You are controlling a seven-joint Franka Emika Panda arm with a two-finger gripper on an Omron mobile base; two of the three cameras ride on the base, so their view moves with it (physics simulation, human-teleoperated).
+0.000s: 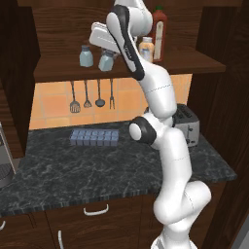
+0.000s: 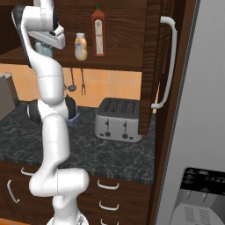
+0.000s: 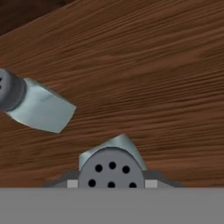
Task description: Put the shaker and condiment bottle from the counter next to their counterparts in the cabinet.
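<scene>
In the left base view, the gripper (image 1: 108,52) clenches the shaker (image 1: 106,61) over the cabinet (image 1: 121,65) shelf, just beside its twin shaker (image 1: 86,56). In the right base view, the condiment bottle (image 2: 80,46) stands beside the red bottle (image 2: 98,31). In the hand view, the held shaker's cap (image 3: 111,168) sits between the fingertips.

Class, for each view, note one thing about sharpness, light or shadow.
Left base view: warm glow on the orange tiled wall under the dark wooden cabinet. Right base view: even light, soft edges. Hand view: coarse, pixelated close-up of the grey-capped pale blue shaker.

Orange tiled wall (image 1: 53,99) hung with utensils (image 1: 86,95); a steel toaster (image 2: 118,119) stood near a grey refrigerator (image 2: 197,110) and a wooden cabinet door with a white handle (image 2: 169,61).
</scene>
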